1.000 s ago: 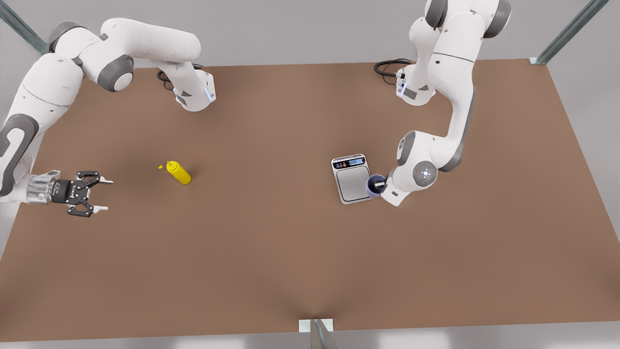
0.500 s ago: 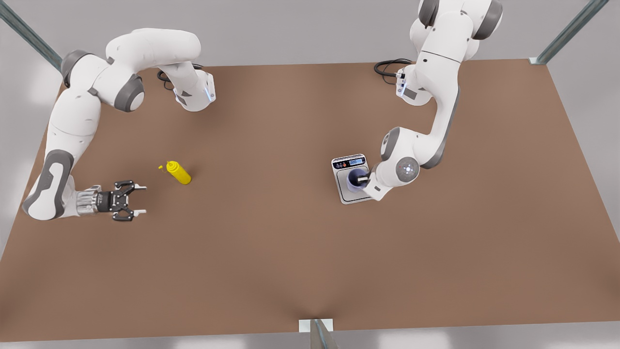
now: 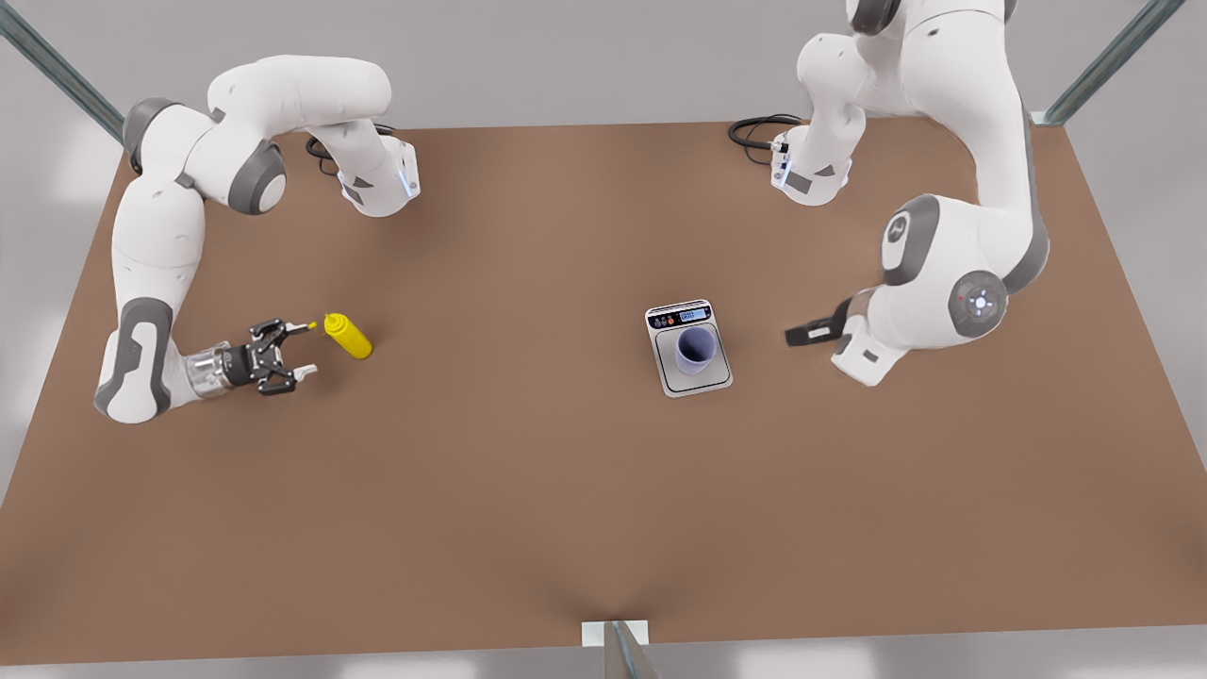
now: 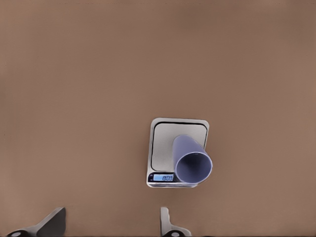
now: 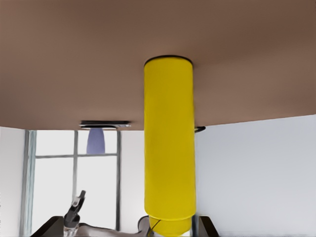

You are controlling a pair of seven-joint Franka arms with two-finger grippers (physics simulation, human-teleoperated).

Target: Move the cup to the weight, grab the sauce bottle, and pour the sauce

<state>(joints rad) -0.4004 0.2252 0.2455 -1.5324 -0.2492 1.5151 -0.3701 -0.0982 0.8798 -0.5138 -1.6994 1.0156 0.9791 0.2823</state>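
Brown table [image 3: 566, 490] fills the front view, with a white arm based at about 11 o'clock and another at about 1 o'clock. The arm on the front view's right carries the left gripper [image 3: 799, 336], matched by its wrist view of the scale. The arm on the front view's left carries the right gripper [image 3: 306, 349], matched by its wrist view of the yellow bottle. The weight [image 3: 671, 372] lies flat just toward 3 o'clock of table centre, its display strip on its 12 o'clock edge. The sauce bottle [image 3: 349, 337] stands upright toward 9 o'clock of centre, well apart from the weight, nozzle pointing up. The cup [image 3: 696, 349] stands upright, mouth up, on the steel plate of the weight and inside the plate's outline. The left wrist view shows the same, with the cup [image 4: 192, 165] on the weight [image 4: 163, 148]. The left gripper sits at 3 o'clock of the weight, clear of weight and cup, holding nothing. In its wrist view the left gripper [image 4: 111, 224] has jaws spread wide. The right gripper sits at 9 o'clock of the bottle, jaws spread, with the nozzle end between the fingertips. Contact cannot be determined. In its wrist view the sauce bottle [image 5: 168, 148] stands in front of the right gripper [image 5: 127, 229], unpinched.
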